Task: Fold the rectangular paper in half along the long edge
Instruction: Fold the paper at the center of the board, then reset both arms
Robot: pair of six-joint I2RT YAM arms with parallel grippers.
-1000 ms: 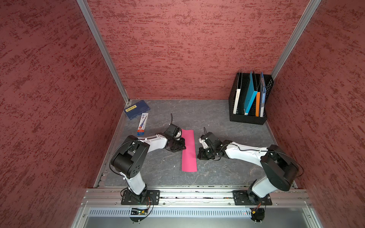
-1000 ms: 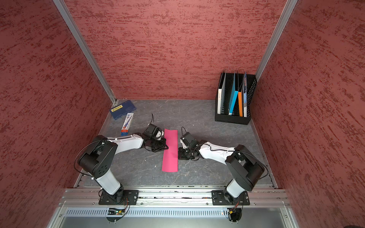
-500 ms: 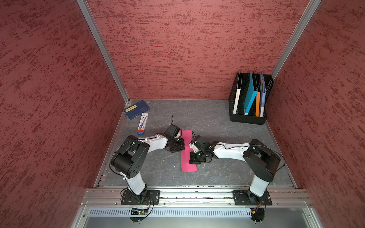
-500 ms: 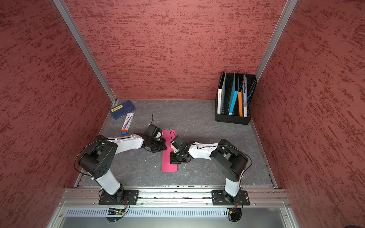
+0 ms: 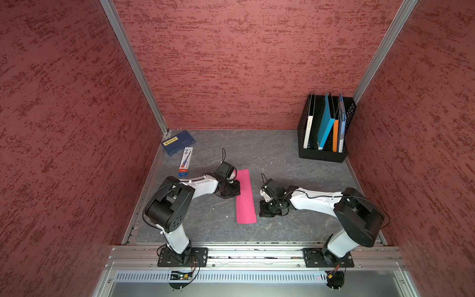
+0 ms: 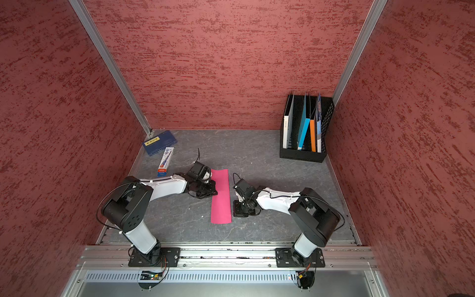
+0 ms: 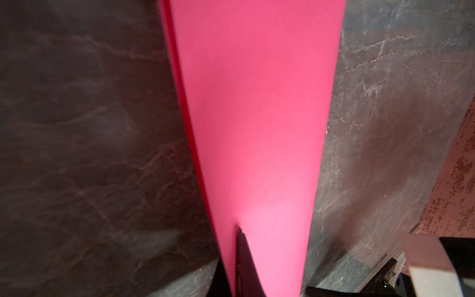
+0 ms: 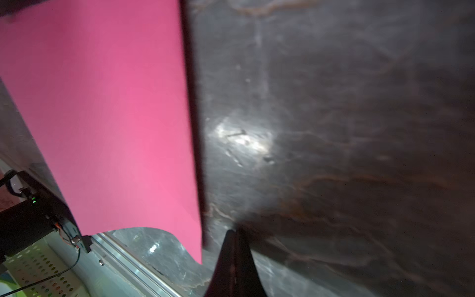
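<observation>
The rectangular paper (image 5: pixel 246 198) (image 6: pixel 220 198) is a narrow bright pink strip lying lengthwise on the grey table between my two grippers. My left gripper (image 5: pixel 235 189) (image 6: pixel 212 190) sits low at its left edge, in the far half. In the left wrist view the gripper (image 7: pixel 235 231) is shut on the paper's (image 7: pixel 257 115) edge, with one finger on top and a black part showing under the edge. My right gripper (image 5: pixel 262 213) (image 6: pixel 237 212) is shut and empty, tip down on the table just right of the strip's near half. The right wrist view shows the gripper (image 8: pixel 232 230) beside the paper (image 8: pixel 115 115), apart from it.
A black file rack (image 5: pixel 322 154) with blue and orange folders stands at the back right. A navy booklet (image 5: pixel 177 142) and a small printed box (image 5: pixel 185 161) lie at the back left. The aluminium front rail (image 5: pixel 244 253) carries both arm bases. Red walls close three sides.
The right gripper moved left onto the paper half a second ago and has since drawn back to its right side. The left gripper and the paper stayed in place.
</observation>
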